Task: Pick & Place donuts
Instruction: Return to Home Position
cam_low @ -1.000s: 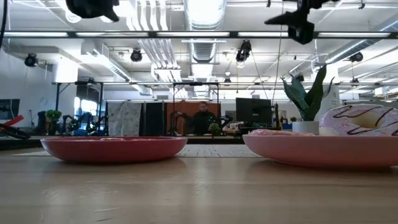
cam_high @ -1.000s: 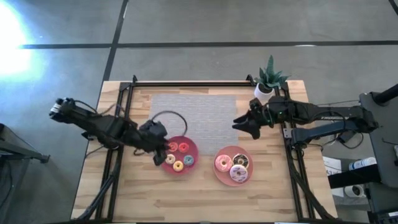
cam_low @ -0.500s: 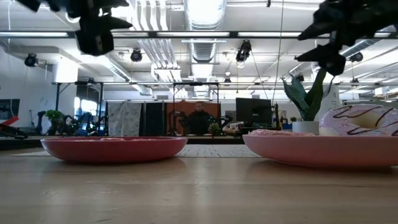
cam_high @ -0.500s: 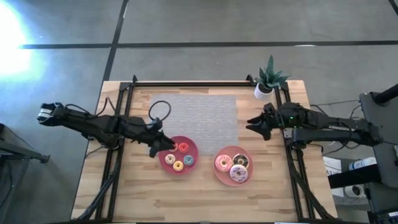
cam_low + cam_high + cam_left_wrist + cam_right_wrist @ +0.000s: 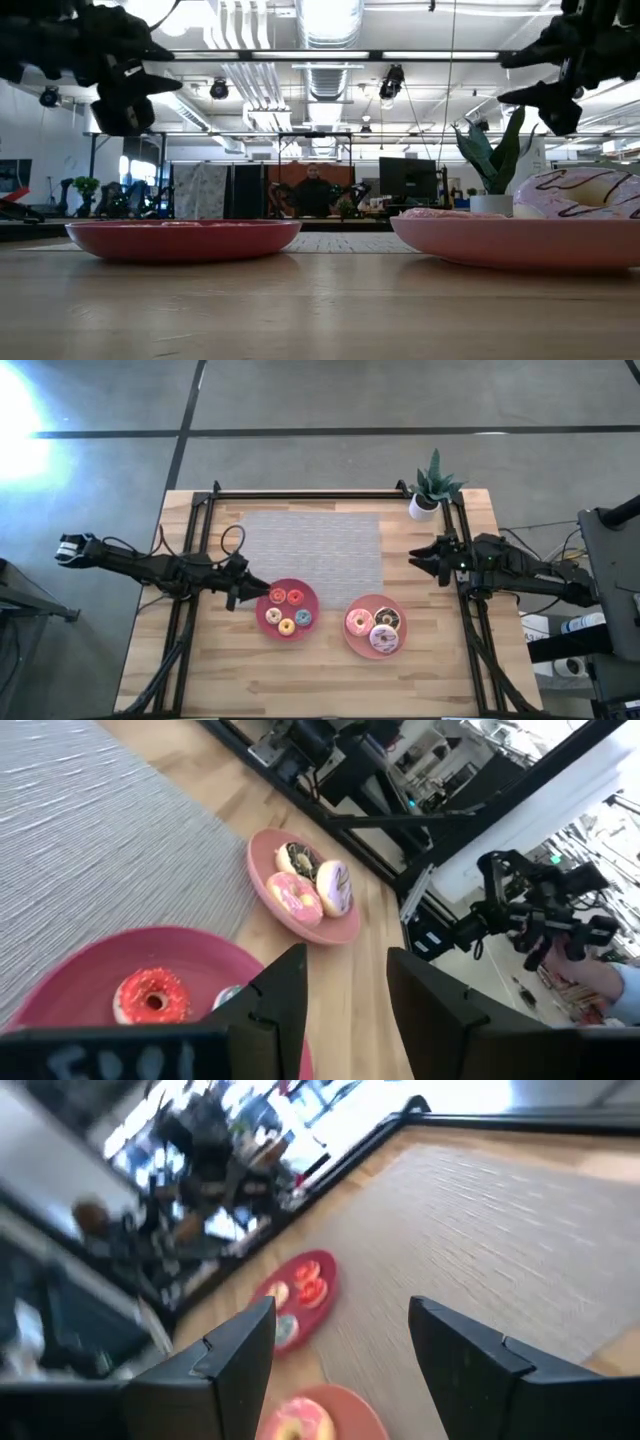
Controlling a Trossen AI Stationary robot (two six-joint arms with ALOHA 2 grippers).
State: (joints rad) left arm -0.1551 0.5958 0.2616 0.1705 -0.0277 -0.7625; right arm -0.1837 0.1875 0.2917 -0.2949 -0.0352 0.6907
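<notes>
Two pink-red plates sit on the wooden table. The left plate carries several mini donuts, among them a red one and a yellow one. The right plate carries the pink donut, the chocolate donut and the white-pink sprinkled donut. My left gripper hovers open just left of the left plate, above the table. My right gripper hovers open near the right rail, beyond the right plate. Neither holds anything.
A grey woven mat lies at the table's far middle. A small potted plant stands at the far right corner. Black frame rails run along the left, right and far sides. Bare wood lies along the near edge.
My left gripper has stayed near the left plate's edge and sunk lower. My right gripper has drawn back toward the table's right edge and also come down. The donuts and plates have stayed where they were.
</notes>
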